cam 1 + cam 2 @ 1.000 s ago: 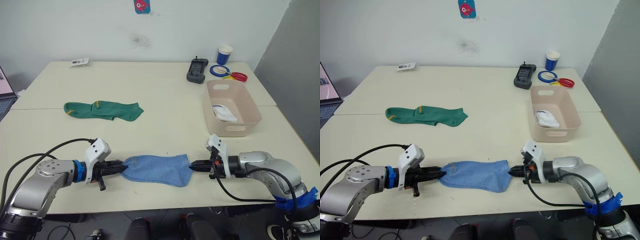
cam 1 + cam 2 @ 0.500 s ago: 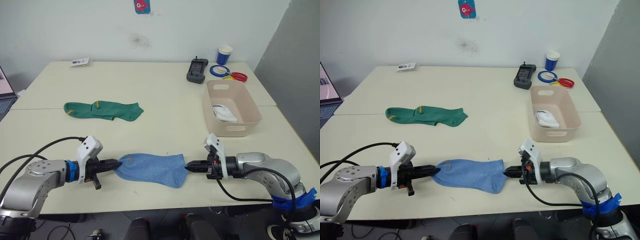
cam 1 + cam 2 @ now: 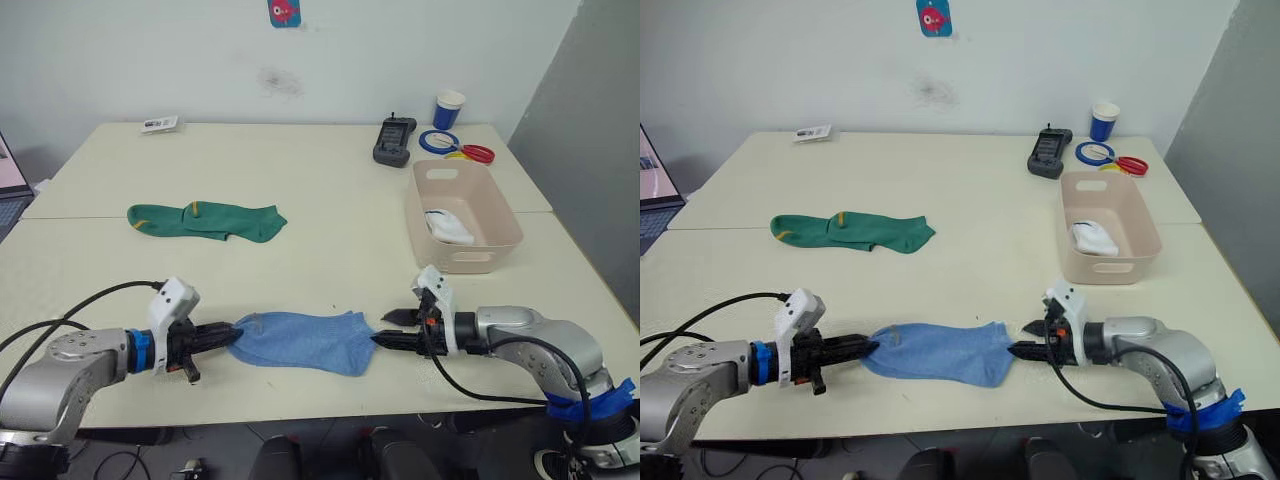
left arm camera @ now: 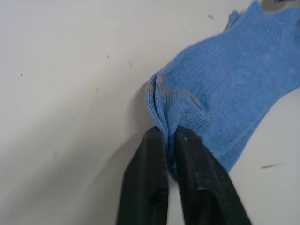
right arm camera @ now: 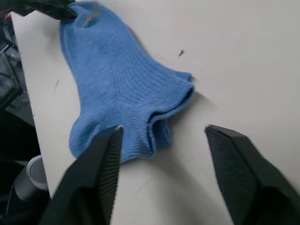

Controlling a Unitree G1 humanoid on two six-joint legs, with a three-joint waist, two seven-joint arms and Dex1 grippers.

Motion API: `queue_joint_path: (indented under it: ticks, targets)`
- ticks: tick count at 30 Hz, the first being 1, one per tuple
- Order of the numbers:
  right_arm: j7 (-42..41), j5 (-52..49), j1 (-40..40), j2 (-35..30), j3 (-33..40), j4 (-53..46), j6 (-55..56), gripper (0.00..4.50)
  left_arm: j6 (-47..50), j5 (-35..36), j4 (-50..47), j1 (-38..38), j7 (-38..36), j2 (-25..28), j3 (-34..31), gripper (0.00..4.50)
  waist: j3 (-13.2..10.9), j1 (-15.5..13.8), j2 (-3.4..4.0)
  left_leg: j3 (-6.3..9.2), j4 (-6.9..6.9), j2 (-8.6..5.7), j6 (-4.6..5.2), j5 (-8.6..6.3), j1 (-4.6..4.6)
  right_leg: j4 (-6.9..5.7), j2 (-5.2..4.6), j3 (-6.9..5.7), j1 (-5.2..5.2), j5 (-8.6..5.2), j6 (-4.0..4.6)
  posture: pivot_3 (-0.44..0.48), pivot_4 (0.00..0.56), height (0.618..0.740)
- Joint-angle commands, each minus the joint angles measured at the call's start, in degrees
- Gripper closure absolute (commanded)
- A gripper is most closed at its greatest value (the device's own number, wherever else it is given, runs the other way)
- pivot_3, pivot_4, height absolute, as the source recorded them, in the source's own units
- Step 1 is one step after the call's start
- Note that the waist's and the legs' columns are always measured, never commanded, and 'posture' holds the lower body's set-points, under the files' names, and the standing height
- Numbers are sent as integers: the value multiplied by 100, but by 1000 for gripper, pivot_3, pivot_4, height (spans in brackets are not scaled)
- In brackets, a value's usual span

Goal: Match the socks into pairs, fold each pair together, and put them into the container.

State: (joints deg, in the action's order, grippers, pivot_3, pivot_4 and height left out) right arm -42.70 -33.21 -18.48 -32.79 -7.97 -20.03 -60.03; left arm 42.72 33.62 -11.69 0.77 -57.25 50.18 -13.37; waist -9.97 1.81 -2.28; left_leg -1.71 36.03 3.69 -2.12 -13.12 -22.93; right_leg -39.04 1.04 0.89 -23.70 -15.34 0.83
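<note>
Left gripper (image 3: pixel 226 334) pinches one end of the light blue socks (image 3: pixel 300 340) at the lower centre of the frame, its two black fingers (image 4: pixel 154 178) closed tight on a fold of the fabric. Across the pale counter (image 3: pixel 320 200), which spans nearly the whole picture, the right gripper (image 3: pixel 385 329) sits at the opposite end of the blue fabric with its fingers spread wide apart and gripping nothing; the sock's cuff end lies between and just ahead of them in the wrist view. At centre right stands the pale pink container (image 3: pixel 463 215), a white sock (image 3: pixel 447 226) lying inside it. Left of centre, the dark green socks (image 3: pixel 205 220) lie flat, well apart from both arms. Toward the upper right rest a black handheld device (image 3: pixel 394 140), a blue-and-white cup (image 3: pixel 449 109), a blue tape ring (image 3: pixel 438 141) and red-handled scissors (image 3: pixel 475 153).
</note>
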Motion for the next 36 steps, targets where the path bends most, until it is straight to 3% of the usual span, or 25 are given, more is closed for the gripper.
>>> queue_joint_path:
  ticks: [1,2,4,11,14,20,25,31,36]
  targets:
    - [173,-90,-99,133,108,19,-120,221,120,105,39,-102,145,-2,-250,2812,0,0,0,0,0,0,0,0,0,0,0,0,0,0,0,0,150,740]
    - [196,-95,-110,157,96,34,-153,0,125,79,75,-107,169,4,-242,2489,0,1,0,-1,0,-1,0,0,0,0,0,1,0,0,0,0,150,740]
    - [275,-156,-144,281,89,83,-315,0,284,140,190,-164,320,-87,-262,1862,0,2,0,-1,0,-1,0,0,0,0,0,2,0,0,0,0,150,740]
    - [361,-202,-205,564,-77,203,-581,0,308,81,173,-25,412,-302,-23,1862,1,4,-1,1,0,0,0,0,0,0,0,0,1,0,0,0,150,740]
    - [290,-148,-151,516,-214,218,-498,613,287,153,43,92,357,-355,-8,2446,3,5,-4,0,0,0,0,0,0,0,0,1,1,0,0,0,150,740]
    - [198,-230,-116,466,-196,201,-458,2803,408,334,-271,340,390,-432,-54,4417,2,1,-4,0,0,0,0,0,0,0,-1,2,0,0,0,0,150,740]
    - [17,-227,-210,221,-42,372,-376,4471,665,635,-756,522,614,-676,-63,4500,3,0,-4,-1,0,-1,0,0,-1,1,-2,3,1,0,0,0,150,740]
    - [-429,-258,-274,-319,-76,466,-299,4471,778,588,-921,433,997,-886,91,4500,3,-4,-4,1,0,-3,0,0,0,1,-2,2,2,0,0,0,150,740]
    - [-372,-79,-253,-289,-185,451,-10,4471,644,435,-783,410,1011,-760,17,4500,4,6,-5,3,0,-2,0,0,1,0,3,2,2,0,0,0,150,740]
